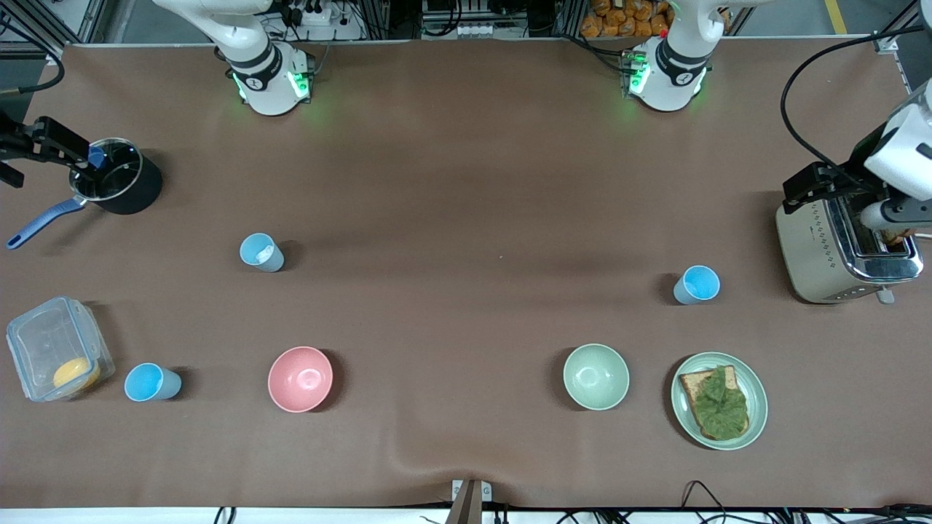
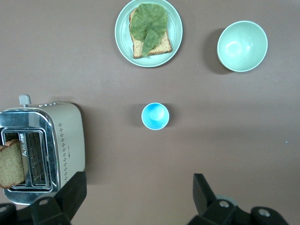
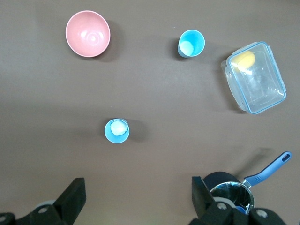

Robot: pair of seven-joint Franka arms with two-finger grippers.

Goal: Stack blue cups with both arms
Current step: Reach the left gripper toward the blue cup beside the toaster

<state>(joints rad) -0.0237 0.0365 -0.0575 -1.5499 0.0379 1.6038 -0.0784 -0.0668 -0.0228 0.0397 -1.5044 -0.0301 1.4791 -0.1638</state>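
Note:
Three blue cups stand upright and apart on the brown table. One (image 1: 697, 284) is toward the left arm's end, beside the toaster, and shows in the left wrist view (image 2: 155, 116). One (image 1: 261, 252) is toward the right arm's end and has a pale patch inside (image 3: 116, 130). One (image 1: 151, 383) stands beside the clear container, nearer the front camera (image 3: 191, 43). My left gripper (image 1: 819, 185) hangs open and empty high over the toaster (image 2: 138, 197). My right gripper (image 1: 54, 145) hangs open and empty high over the pot (image 3: 138, 197).
A pink bowl (image 1: 300, 378), a pale green bowl (image 1: 595, 376) and a plate with toast and lettuce (image 1: 757, 407) sit near the front camera. A toaster (image 1: 815, 255) holds bread. A black pot (image 1: 135, 193) and a clear lidded container (image 1: 44, 342) are at the right arm's end.

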